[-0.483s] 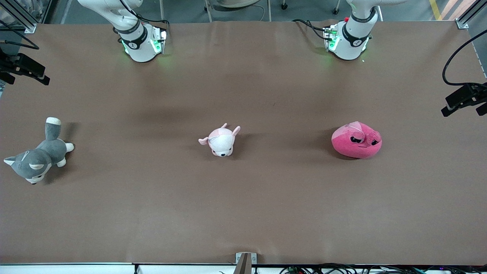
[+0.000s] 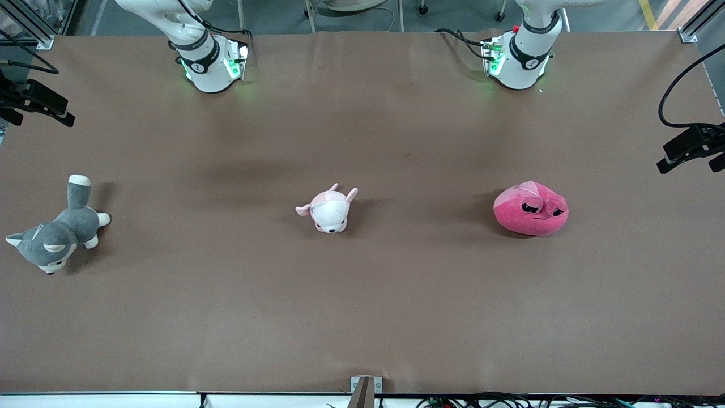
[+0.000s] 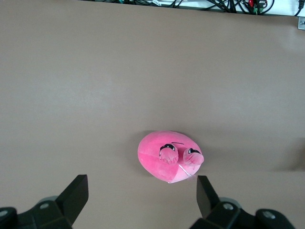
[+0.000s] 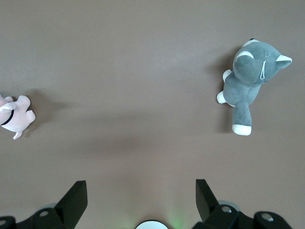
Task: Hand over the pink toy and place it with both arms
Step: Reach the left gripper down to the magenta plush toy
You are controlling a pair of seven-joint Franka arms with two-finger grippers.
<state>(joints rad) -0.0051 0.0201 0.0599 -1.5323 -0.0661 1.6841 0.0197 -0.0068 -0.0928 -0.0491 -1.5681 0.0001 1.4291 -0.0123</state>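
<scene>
three plush toys lay on the table (image 2: 396,317) in our front view: grey dog (image 2: 54,235), pale pink animal (image 2: 328,209), pink toy (image 2: 531,211) toward the left arm's end, well apart. our left wrist view had the left gripper (image 3: 140,193) spread wide above the pink toy (image 3: 169,156). our right wrist view had the right gripper (image 4: 140,193) wide over bare table, grey dog (image 4: 250,78) nearby.

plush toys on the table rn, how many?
3. The pink toy lies toward the left arm's end, the pale pink-and-white plush mid-table, the grey-and-white dog plush toward the right arm's end. None looks hidden.
</scene>
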